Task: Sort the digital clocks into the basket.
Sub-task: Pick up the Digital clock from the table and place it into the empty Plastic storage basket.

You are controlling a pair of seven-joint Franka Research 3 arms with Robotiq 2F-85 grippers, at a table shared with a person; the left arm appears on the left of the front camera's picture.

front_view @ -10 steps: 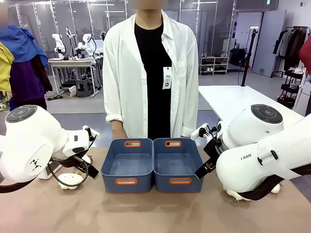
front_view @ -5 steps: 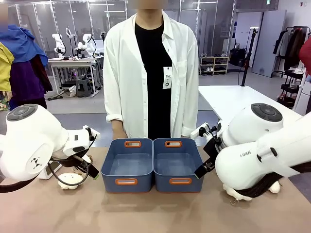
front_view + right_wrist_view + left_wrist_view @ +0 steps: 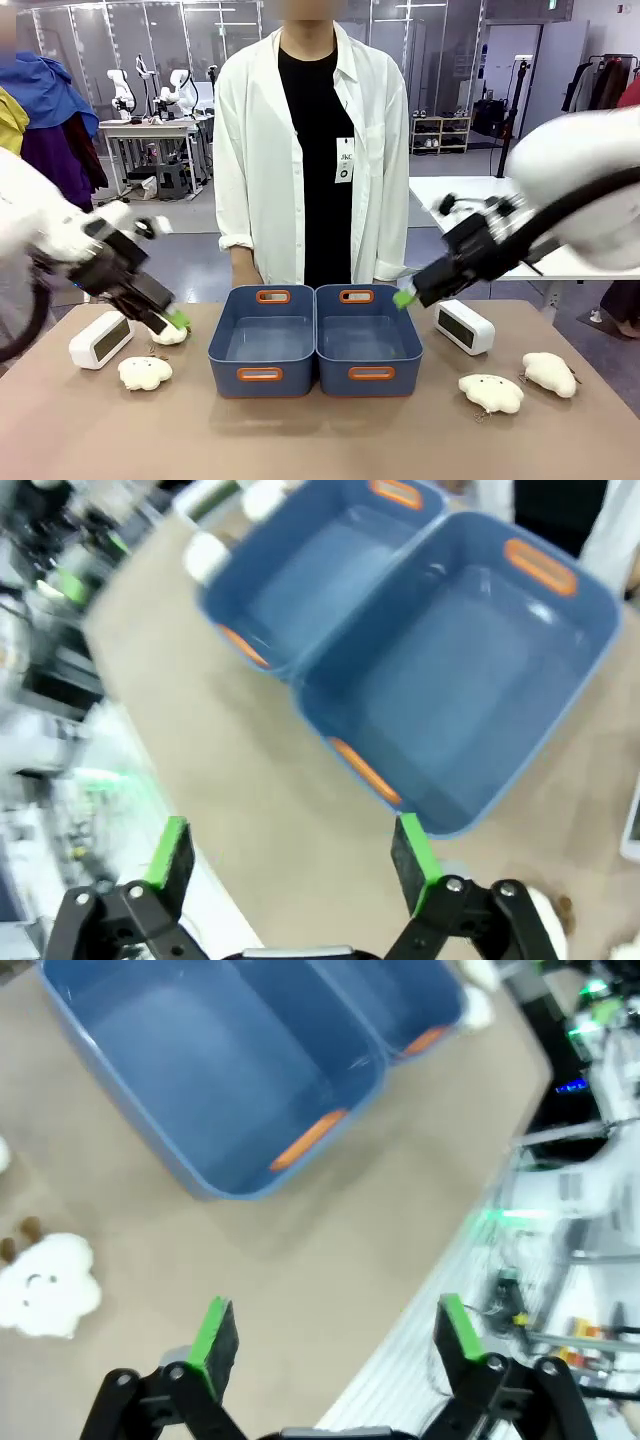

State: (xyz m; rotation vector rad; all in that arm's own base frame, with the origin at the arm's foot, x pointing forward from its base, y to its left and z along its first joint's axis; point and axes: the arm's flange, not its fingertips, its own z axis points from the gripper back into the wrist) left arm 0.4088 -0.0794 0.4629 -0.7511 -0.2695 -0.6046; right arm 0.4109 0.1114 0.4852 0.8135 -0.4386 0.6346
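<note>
Two white digital clocks lie on the table: one (image 3: 100,340) at the far left, one (image 3: 465,327) right of the bins. Two alike dark-blue baskets stand side by side mid-table, the left one (image 3: 262,375) and the right one (image 3: 370,375), both empty. My left gripper (image 3: 176,319) hangs between the left clock and the left basket, open with nothing held (image 3: 335,1335). Just above the right basket's right rim, left of the right clock, my right gripper (image 3: 405,297) is open and empty (image 3: 292,855). Both baskets (image 3: 200,1070) (image 3: 470,670) lie ahead in the wrist views.
Cream plush toys lie around: one (image 3: 145,373) in front of the left clock, one (image 3: 165,336) behind my left gripper, two (image 3: 490,392) (image 3: 550,372) at the right. A person in a white shirt (image 3: 300,150) stands at the far edge behind the baskets.
Both arms have lifted higher above the table and turned, so the clocks and plush toys that they hid now show. The baskets have not moved.
</note>
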